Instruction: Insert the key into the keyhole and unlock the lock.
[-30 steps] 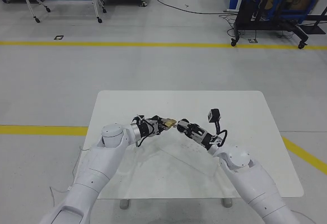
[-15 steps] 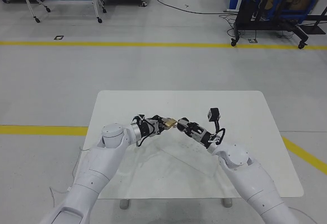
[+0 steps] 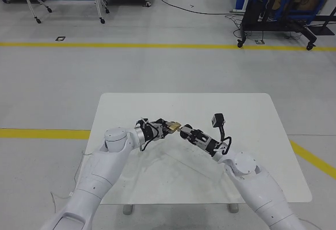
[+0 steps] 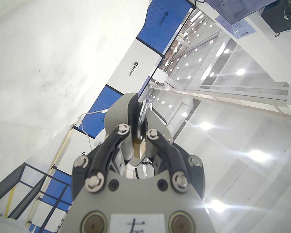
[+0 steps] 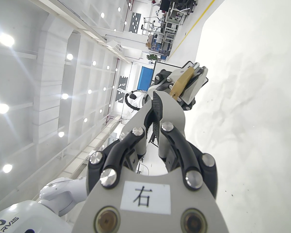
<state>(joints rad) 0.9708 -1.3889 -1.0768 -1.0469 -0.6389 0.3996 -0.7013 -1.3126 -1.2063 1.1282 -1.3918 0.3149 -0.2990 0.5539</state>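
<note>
A brass padlock (image 3: pixel 172 125) with a silver shackle is held above the middle of the white table (image 3: pixel 243 109). My left gripper (image 3: pixel 164 127) is shut on it; in the left wrist view the fingers (image 4: pixel 121 112) clamp the brass body (image 4: pixel 138 149) and the shackle sticks out beyond them. My right gripper (image 3: pixel 183 133) is shut, and its tips (image 5: pixel 157 96) sit right at the lower end of the padlock (image 5: pixel 181 83). The key sticks out of the padlock's lower end. The two grippers face each other tip to tip.
The tabletop shows faint scuffs and dark specks (image 5: pixel 232 103) below the grippers. A yellow floor line (image 3: pixel 35 133) runs past the table on both sides. Carts and racks (image 3: pixel 277 23) stand far behind it.
My right gripper and forearm have shifted slightly toward the table's near side, staying at the padlock's end. The left arm and padlock have kept still.
</note>
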